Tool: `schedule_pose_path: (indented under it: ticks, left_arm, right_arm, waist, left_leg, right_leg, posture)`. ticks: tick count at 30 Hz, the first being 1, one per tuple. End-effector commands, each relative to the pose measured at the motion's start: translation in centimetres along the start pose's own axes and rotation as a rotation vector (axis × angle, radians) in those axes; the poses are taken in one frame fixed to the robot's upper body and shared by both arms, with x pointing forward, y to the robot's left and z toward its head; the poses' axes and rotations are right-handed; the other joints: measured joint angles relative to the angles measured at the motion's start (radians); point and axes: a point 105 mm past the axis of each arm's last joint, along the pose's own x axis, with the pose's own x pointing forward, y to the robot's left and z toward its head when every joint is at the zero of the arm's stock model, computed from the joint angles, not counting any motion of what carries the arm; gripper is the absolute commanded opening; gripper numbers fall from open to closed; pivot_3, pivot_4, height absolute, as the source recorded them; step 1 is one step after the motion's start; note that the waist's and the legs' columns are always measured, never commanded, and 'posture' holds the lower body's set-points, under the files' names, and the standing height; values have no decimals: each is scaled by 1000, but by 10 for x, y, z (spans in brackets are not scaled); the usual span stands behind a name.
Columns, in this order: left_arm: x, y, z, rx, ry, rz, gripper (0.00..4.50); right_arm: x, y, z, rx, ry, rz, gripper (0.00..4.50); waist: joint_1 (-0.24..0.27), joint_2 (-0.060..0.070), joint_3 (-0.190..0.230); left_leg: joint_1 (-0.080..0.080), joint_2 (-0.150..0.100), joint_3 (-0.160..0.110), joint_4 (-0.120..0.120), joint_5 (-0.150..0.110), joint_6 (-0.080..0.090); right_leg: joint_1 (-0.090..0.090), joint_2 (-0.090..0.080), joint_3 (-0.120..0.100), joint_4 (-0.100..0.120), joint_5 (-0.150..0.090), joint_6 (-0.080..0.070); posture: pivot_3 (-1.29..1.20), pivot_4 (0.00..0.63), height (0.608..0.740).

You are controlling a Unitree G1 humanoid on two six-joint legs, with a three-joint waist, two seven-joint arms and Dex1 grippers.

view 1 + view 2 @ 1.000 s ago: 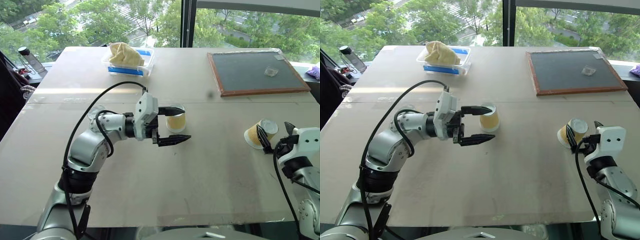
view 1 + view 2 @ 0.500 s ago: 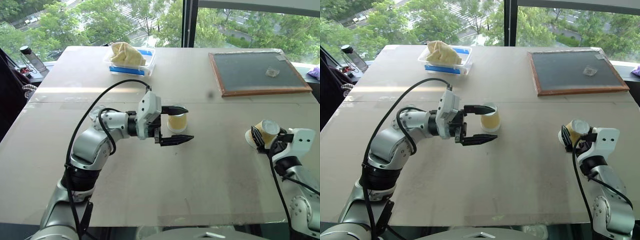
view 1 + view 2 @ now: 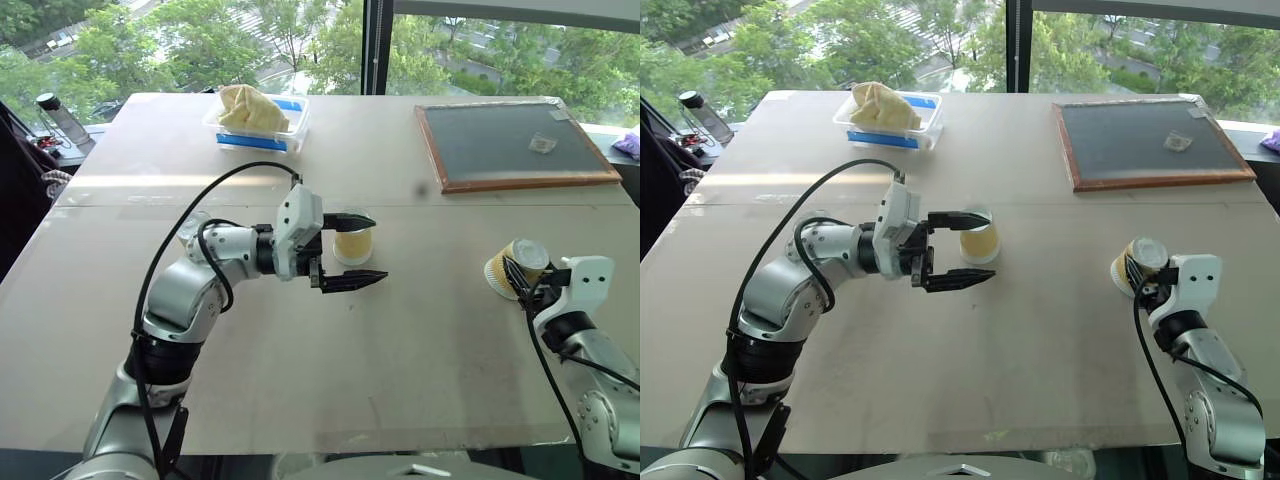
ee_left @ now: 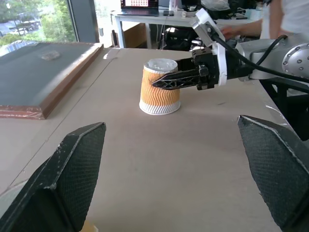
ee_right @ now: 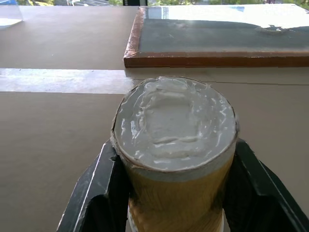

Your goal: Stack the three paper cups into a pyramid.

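Note:
One paper cup (image 5: 174, 116) stands upside down, white base up, on the right side of the table (image 3: 420, 350). My right gripper (image 5: 174, 159) is shut on it, one finger on each side of its ribbed yellow wall; the left wrist view shows this cup (image 4: 159, 94) too. A second paper cup (image 3: 352, 243) stands upside down in the middle of the table. My left gripper (image 3: 377, 246) is open around it, pointing right, with one finger over the base and the other on the near side. I cannot tell whether it touches the cup.
A wood-framed chalkboard (image 3: 515, 145) lies at the back right. A clear plastic box (image 3: 255, 120) holding a tan bundle sits at the back centre-left. A small pale round thing (image 3: 190, 228) lies by my left forearm. A person (image 4: 289, 14) stands beyond the table's right side.
My right gripper has slid left onto the right cup and closed on it. The left arm and the middle cup have stayed put.

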Motion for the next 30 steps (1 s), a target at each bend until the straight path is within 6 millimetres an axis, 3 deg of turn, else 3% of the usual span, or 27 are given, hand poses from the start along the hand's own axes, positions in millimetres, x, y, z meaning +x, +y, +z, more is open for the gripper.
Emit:
schedule_pose_path:
  ticks: [1,10,16,23,30]
  left_arm:
    - [-19,1,-4,29,16,98,4500]
    - [-64,-9,-27,-25,34,390,4500]
    - [-79,-9,-28,-12,45,500,4500]
    - [-81,-13,-29,-16,55,501,4500]
    - [-80,-12,-30,-19,52,490,4500]
  right_arm:
    - [12,26,17,-30,-64,121,1727]
    - [46,92,20,27,-68,384,1727]
    - [59,117,17,12,-51,493,1727]
    - [79,128,15,-16,-52,489,1727]
    - [82,133,14,-26,-53,495,1727]
  waist:
    - [-5,0,0]
    - [6,-1,0]
    - [15,-1,0]
    - [11,-1,-1]
    - [10,-1,-1]
  left_leg:
    - [0,0,0,0,0,0]
    - [0,2,-3,0,0,0]
    - [-2,1,-3,0,0,0]
    - [-1,0,-2,0,0,0]
    - [0,0,-2,0,0,0]
  right_leg:
    - [0,0,0,0,0,0]
    - [0,-2,0,-1,0,0]
    - [-1,-2,-2,-1,0,0]
    - [-1,-2,-2,0,0,0]
    - [-1,-2,-1,0,0,0]
  posture:
    - [0,150,740]
    - [0,150,740]
    - [0,150,740]
    - [0,150,740]
    - [0,150,740]
